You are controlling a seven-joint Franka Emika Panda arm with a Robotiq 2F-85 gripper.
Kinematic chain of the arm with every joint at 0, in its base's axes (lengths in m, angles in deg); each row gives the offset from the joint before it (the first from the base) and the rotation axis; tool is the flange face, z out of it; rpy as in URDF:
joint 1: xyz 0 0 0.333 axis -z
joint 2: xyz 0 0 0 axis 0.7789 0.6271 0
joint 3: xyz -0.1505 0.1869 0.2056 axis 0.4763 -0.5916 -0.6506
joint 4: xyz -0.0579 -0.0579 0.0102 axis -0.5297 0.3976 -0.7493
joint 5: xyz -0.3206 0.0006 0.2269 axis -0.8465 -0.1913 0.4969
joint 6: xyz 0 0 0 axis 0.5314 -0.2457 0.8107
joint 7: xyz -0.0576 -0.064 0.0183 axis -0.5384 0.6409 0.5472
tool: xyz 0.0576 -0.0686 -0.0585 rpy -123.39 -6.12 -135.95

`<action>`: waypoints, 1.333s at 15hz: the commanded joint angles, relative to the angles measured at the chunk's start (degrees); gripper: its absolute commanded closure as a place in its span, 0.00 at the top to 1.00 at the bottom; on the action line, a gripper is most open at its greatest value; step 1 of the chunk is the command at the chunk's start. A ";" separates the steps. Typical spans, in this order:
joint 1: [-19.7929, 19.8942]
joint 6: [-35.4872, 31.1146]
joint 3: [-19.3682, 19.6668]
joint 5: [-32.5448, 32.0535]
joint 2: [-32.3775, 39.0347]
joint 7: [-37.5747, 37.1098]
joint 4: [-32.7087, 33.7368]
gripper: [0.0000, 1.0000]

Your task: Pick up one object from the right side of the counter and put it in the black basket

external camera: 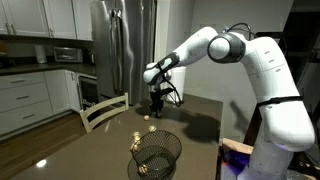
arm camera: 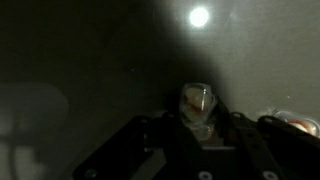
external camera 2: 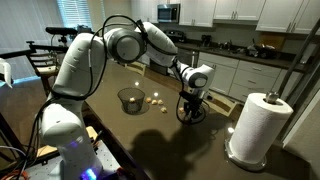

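My gripper [external camera: 155, 103] is low over the dark brown counter [external camera: 110, 150], beyond the black basket [external camera: 157, 150]. In an exterior view the gripper [external camera 2: 189, 106] is right of the basket [external camera 2: 131, 98]. In the wrist view the jaws [arm camera: 198, 112] closely flank a small clear cup-like object [arm camera: 198, 100] with something orange-red inside, and they are closing on it. Several small pale objects [external camera 2: 152, 99] [external camera 2: 164, 107] lie on the counter between basket and gripper. They also show in an exterior view [external camera: 140, 128].
A paper towel roll [external camera 2: 262, 125] stands on the counter [external camera 2: 180, 140] near the gripper. A wooden chair back [external camera: 103, 110] is at the counter's far edge. Another small object [arm camera: 296, 122] lies beside the jaws. A steel fridge [external camera: 122, 50] and white cabinets stand behind.
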 commanded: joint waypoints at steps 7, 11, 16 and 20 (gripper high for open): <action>-0.44 0.49 -1.75 -0.37 -6.28 -0.56 -4.24 0.08; -2.74 0.08 -2.53 -1.84 -12.09 -0.75 -9.18 0.08; -6.70 -0.89 -4.25 -5.08 -20.06 -1.00 -17.15 0.08; -9.39 -1.43 -5.83 -8.49 -26.37 -1.22 -23.49 0.08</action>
